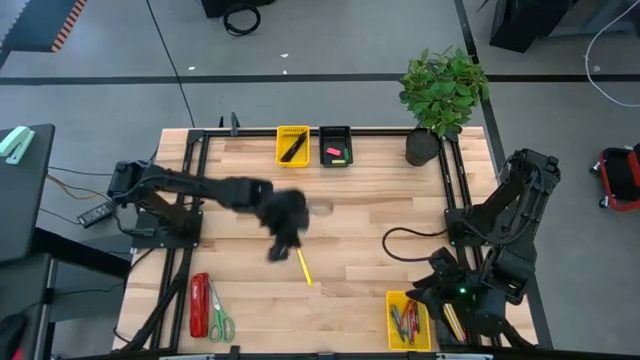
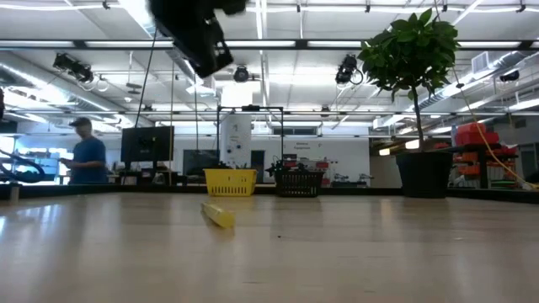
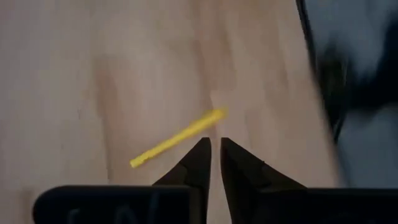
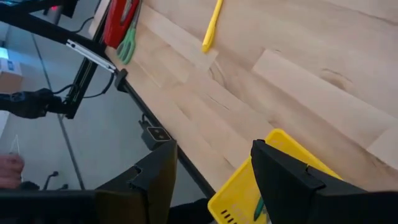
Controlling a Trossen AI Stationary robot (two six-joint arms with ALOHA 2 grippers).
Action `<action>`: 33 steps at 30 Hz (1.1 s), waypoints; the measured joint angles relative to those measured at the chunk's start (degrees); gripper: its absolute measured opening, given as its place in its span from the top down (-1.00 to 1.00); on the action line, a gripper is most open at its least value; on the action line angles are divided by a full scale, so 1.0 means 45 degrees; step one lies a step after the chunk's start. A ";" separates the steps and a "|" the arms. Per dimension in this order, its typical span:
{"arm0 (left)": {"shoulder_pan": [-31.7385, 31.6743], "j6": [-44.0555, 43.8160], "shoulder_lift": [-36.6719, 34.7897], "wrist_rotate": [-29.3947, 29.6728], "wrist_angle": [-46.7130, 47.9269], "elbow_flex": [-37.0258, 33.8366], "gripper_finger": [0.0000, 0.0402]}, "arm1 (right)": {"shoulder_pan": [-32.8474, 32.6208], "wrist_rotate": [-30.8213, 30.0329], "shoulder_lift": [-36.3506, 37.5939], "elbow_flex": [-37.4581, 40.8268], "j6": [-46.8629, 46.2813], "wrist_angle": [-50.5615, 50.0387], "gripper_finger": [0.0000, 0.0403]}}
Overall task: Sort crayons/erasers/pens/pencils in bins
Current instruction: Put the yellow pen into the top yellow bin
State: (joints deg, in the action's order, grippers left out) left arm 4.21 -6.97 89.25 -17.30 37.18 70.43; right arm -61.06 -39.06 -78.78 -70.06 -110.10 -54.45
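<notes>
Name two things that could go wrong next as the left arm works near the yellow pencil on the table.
1. The left gripper is almost shut above the yellow pencil, holding nothing; descending like that would likely push the pencil, not grasp it.
2. The pencil lies loose on bare table; a nudge could roll it away.

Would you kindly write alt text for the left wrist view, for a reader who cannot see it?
The left gripper hangs above a bare wooden table, its two dark fingers nearly closed and holding nothing. A yellow pencil lies on the wood just beyond the fingertips. A dark blurred shape shows at the right edge of the picture.
</notes>
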 joint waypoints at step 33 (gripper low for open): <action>0.0359 1.2782 0.4215 0.1596 -0.0435 0.0030 0.28 | 0.0083 0.0019 0.0000 0.0005 0.0228 0.0034 -0.05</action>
State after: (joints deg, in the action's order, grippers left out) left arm 5.83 50.55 108.22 -10.12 35.22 70.57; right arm -60.68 -38.98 -78.78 -70.04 -109.08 -54.30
